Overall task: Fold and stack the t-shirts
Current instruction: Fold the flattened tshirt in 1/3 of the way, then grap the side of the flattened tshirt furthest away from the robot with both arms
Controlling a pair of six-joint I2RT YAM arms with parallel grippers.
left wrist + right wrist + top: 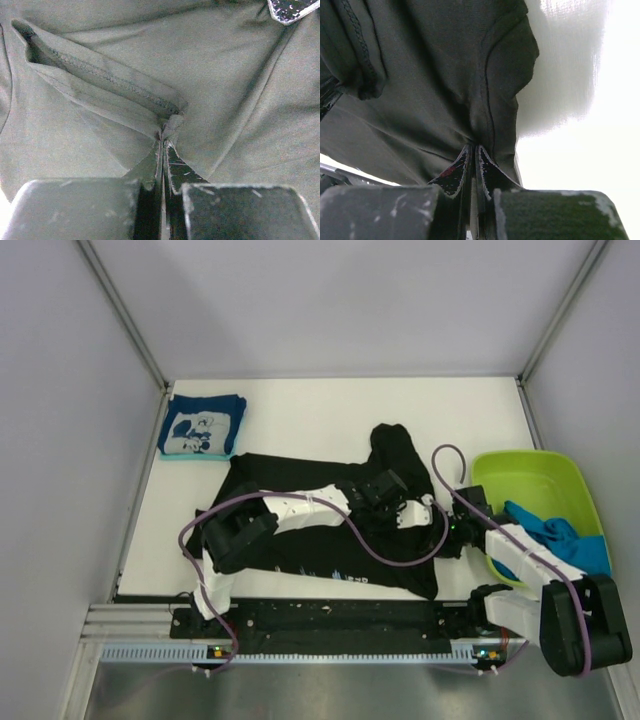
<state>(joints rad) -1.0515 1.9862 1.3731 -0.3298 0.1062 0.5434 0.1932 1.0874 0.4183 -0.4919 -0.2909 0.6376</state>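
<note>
The large black t-shirt (300,540) lies spread across the table's middle, with a bunched part rising at its far right (398,455). My left gripper (385,485) is shut on a fold of the black t-shirt (165,131) by a stitched hem (100,80). My right gripper (418,512) is shut on the black t-shirt's cloth (472,146) where it lies on the white table. A folded navy t-shirt with a white cartoon graphic (202,425) lies at the far left. Bright blue t-shirts (560,538) sit in the tub.
A lime-green plastic tub (530,480) stands at the right edge, next to my right arm. Grey walls close in the table on three sides. Purple cables loop over the black shirt (350,535). Bare white table (330,410) shows at the back.
</note>
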